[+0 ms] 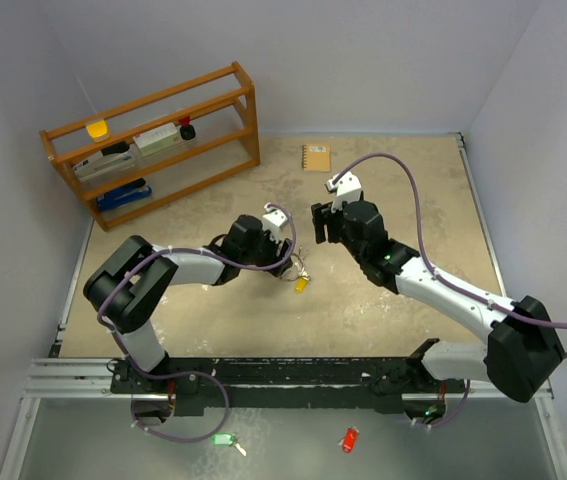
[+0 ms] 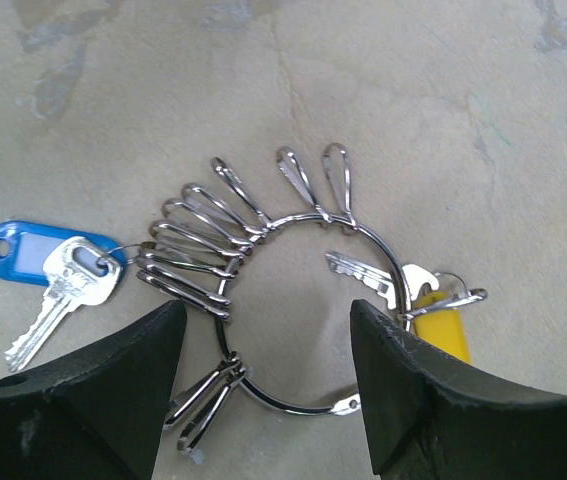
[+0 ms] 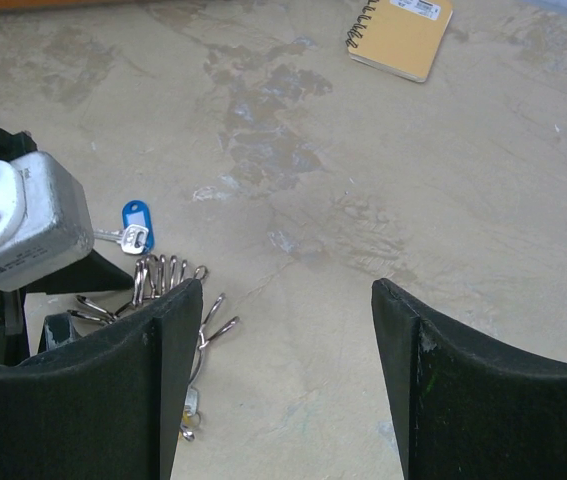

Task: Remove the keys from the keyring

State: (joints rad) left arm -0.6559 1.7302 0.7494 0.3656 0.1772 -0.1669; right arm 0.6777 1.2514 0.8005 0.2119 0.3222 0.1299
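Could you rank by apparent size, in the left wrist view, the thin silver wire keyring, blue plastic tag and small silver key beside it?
Largest: keyring.
Then blue tag and silver key, too alike to rank.

**Two black-and-white arms trailing purple cables**

The left arm (image 1: 188,265) and right arm (image 1: 448,292) share one build: white link shells between bulky black joint housings, mounted on a black base rail (image 1: 293,375). A purple cable (image 1: 415,205) loops along each. The wrists carry white camera blocks (image 1: 347,186); one grey housing (image 3: 18,215) shows two screws. The jaws are matte black wedges. A green light (image 1: 388,257) glows on the right forearm.
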